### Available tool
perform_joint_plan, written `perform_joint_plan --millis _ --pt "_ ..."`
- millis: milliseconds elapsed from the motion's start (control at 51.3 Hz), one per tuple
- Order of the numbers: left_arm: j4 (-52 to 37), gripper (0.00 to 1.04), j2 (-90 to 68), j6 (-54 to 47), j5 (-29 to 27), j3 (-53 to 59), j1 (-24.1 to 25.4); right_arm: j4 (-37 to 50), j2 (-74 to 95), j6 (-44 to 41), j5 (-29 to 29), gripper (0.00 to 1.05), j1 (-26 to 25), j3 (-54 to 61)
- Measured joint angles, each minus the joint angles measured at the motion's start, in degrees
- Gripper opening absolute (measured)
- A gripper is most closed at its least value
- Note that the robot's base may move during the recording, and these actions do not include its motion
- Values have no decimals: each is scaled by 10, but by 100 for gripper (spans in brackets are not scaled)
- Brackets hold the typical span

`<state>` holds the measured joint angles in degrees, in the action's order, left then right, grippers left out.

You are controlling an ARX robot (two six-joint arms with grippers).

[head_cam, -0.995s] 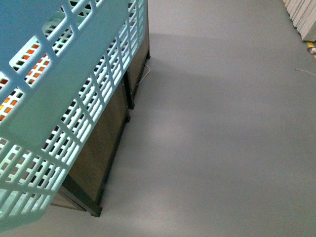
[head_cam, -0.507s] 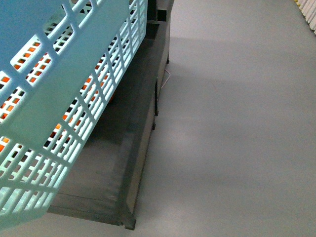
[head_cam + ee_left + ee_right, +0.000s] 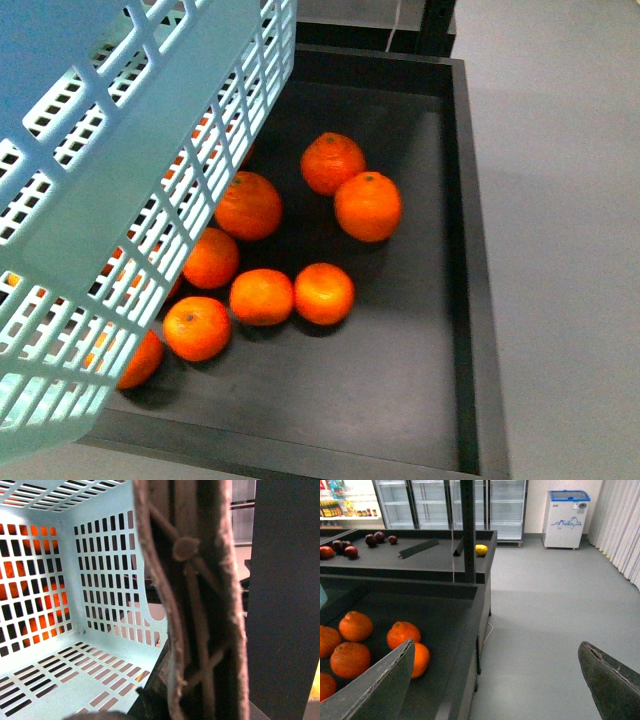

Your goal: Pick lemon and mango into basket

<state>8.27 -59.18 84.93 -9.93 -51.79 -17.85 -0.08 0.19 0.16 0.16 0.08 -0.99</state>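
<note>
1. Basket (image 3: 120,200): pale turquoise with slotted lattice walls, tilted, hanging over the left side of the tray (image 3: 460,200).
2. Lemon (image 3: 481,549): small, yellow, lying on the far shelf (image 3: 440,555) beside a post (image 3: 467,530).

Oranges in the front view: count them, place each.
8 oranges. Far pair; two beside the basket; near row of three; one half behind its lattice. More may hide behind it.

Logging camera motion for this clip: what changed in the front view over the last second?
The view swung over the dark tray: its oranges now show, where only its side and grey floor showed. The turquoise basket stays at upper left; no grasp or release is visible.
</note>
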Motion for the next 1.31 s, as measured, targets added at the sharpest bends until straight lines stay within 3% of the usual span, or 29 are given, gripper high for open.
perform_joint_plan --millis 1307 --pt "0 5 0 0 0 0 0 0 0 0 -1 96 0 0"
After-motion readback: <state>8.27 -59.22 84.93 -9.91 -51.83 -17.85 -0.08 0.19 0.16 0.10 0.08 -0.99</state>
